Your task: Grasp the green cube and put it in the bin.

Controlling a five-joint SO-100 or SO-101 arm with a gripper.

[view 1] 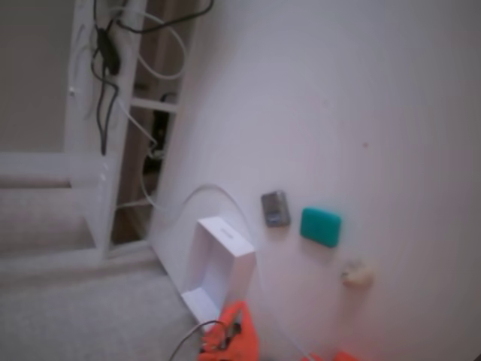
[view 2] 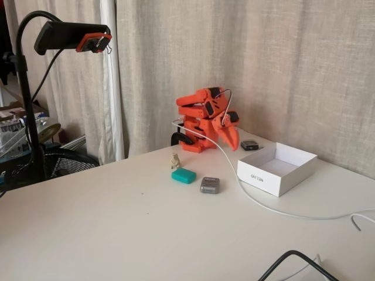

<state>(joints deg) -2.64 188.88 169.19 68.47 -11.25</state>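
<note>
Home room — curtains (view 2: 234,64), wire basket, carpet (view 1: 83,316)

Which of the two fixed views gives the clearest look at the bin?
The fixed view facing the arm shows the bin best: sharp, whole, all four walls and the inside visible, nothing seen in it. The other fixed view, looking down, shows the bin blurred and foreshortened, its near end partly behind the orange arm.

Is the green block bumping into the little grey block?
Apart. In both fixed views, bare white table shows between the green cube and the grey block.
</note>
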